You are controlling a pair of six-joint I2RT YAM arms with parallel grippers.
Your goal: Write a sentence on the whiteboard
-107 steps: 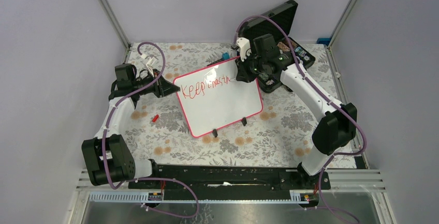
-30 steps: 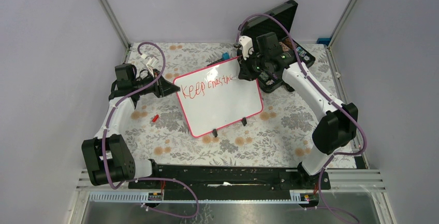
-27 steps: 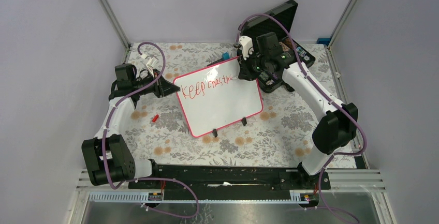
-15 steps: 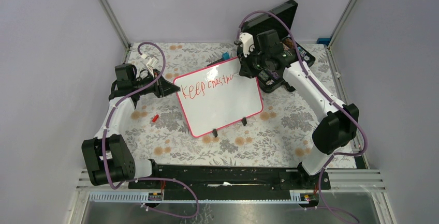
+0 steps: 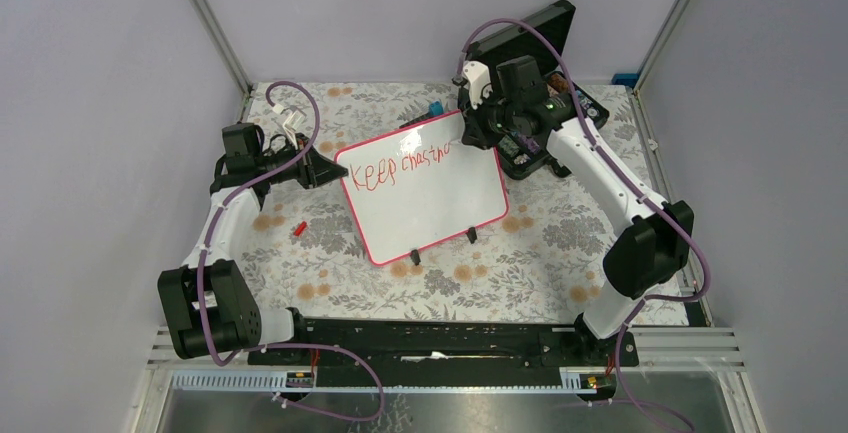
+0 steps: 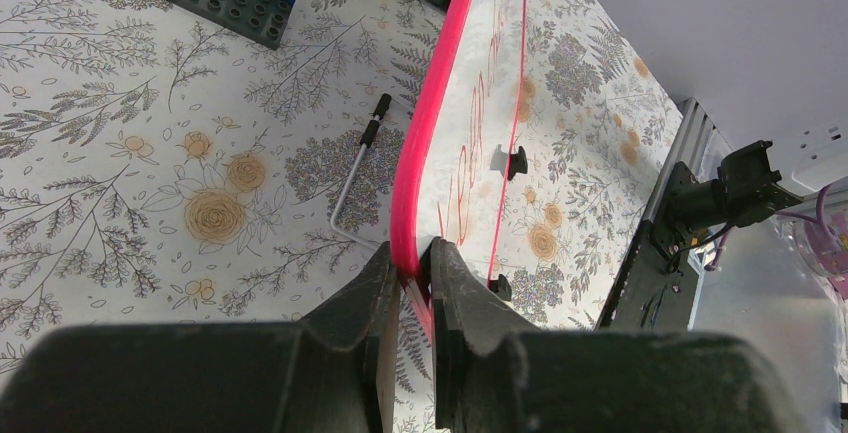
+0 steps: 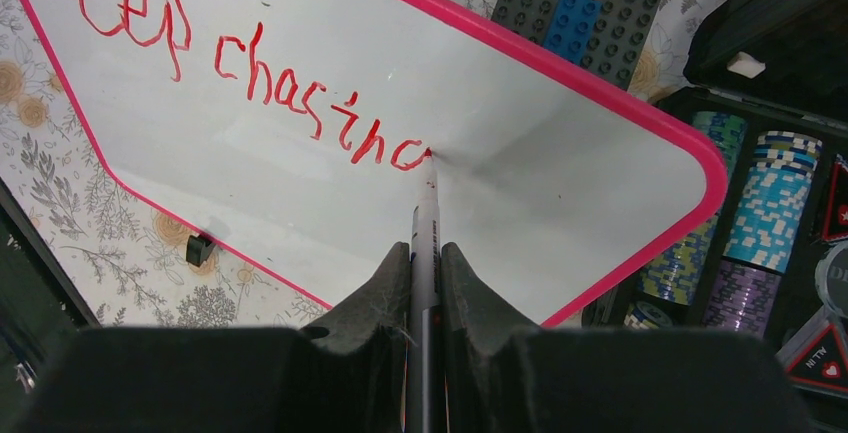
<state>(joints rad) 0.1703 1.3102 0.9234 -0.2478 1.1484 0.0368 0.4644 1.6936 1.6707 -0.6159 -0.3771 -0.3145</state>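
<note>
The whiteboard point(image 5: 425, 193) with its pink frame stands tilted on the floral table on two black feet. Its left edge point(image 6: 410, 193) is pinched by my left gripper point(image 6: 412, 258), which is shut on the frame. My right gripper point(image 7: 426, 253) is shut on a grey marker point(image 7: 426, 223) whose red tip touches the board. The sentence point(image 7: 250, 63) reads "Keep chasing" in red, the last letter half formed at the tip. In the top view my right gripper point(image 5: 478, 128) hovers at the board's upper right corner, my left gripper point(image 5: 330, 170) at its left edge.
An open black case point(image 5: 540, 83) with stacks of poker chips point(image 7: 770, 203) sits right behind the board. A dark brick plate with blue bricks point(image 7: 585, 13) lies behind the board. A small red cap point(image 5: 299, 227) lies on the table to the left. A bent metal rod point(image 6: 355, 168) lies behind the board.
My right gripper has moved the marker rightward along the top line, adding strokes after "chasin". The left gripper and the board have stayed still.
</note>
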